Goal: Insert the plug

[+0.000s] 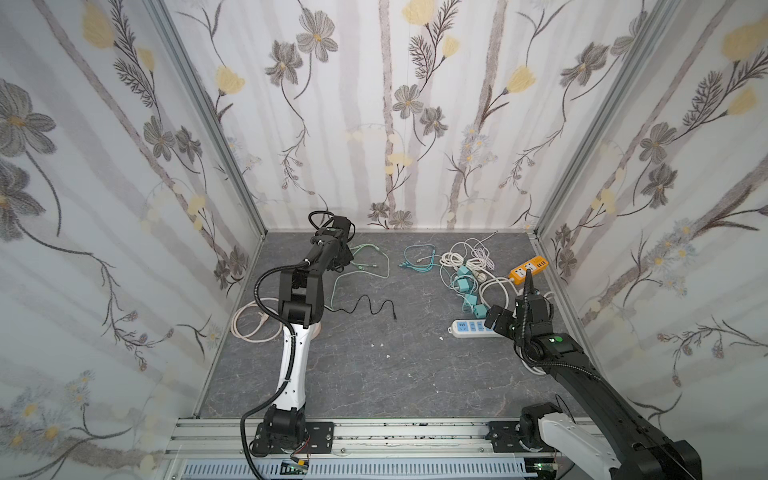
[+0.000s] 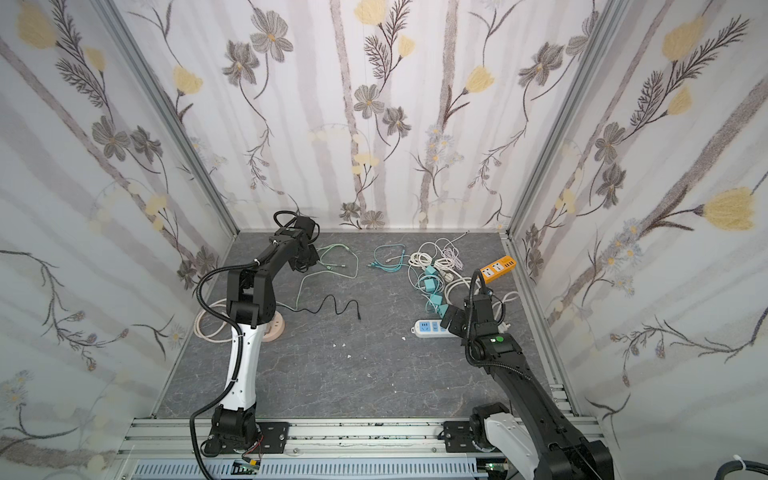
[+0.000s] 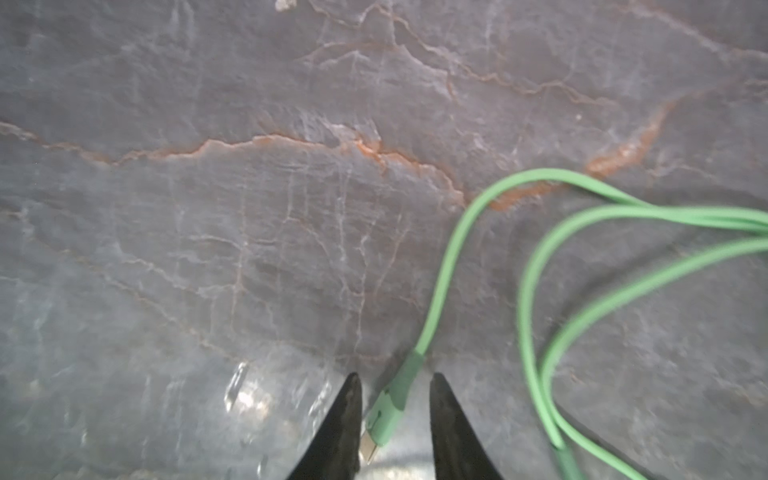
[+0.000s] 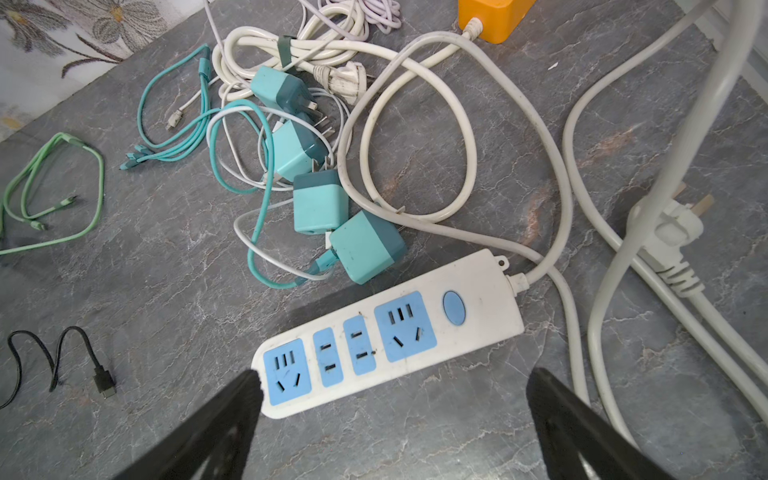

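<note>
Well apart from the power strip (image 4: 386, 340), the left gripper (image 3: 395, 376) straddles the green plug (image 3: 390, 409), jaws parted: pickup step. Next it should pinch squarely, while the right gripper (image 4: 392, 374) hangs open over that strip.

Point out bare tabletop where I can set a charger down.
Largest free patch: the tabletop between the black cable, the white power strip and the front rail. Crowded: far right, where teal chargers, white cords and the orange power strip pile together.
</note>
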`<state>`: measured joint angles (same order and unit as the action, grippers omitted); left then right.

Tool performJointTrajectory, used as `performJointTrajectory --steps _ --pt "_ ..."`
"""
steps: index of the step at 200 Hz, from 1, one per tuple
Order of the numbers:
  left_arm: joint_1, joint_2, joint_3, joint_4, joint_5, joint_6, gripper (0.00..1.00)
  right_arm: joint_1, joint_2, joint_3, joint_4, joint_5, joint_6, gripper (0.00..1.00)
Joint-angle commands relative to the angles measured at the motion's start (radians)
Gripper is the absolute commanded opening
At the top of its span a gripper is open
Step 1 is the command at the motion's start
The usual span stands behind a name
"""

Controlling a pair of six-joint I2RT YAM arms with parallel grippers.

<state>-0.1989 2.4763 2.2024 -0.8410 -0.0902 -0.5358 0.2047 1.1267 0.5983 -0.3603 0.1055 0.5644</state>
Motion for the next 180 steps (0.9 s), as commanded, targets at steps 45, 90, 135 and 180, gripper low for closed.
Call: performJointTrajectory --steps 45,90,135,180 --pt "-0.221 -0.128 0.013 0.013 -0.176 0.300 0.99 -0.007 0.078 0.065 -0.015 -0.035 -0.022 0.99" --pt "-0.337 -0.299 -0.147 0.146 -0.174 0.256 1.00 -0.164 0.153 0.054 -0.066 -0.141 -0.067 0.89" --pt "-0.452 -0.361 -0.313 0.221 0.001 0.138 1.00 -0.302 0.331 0.125 -0.079 -0.235 -0.048 0.72" --pt "-0.485 -0.405 -0.479 0.283 0.189 0.066 1.00 -0.317 0.440 0.211 -0.083 -0.109 -0.032 0.63"
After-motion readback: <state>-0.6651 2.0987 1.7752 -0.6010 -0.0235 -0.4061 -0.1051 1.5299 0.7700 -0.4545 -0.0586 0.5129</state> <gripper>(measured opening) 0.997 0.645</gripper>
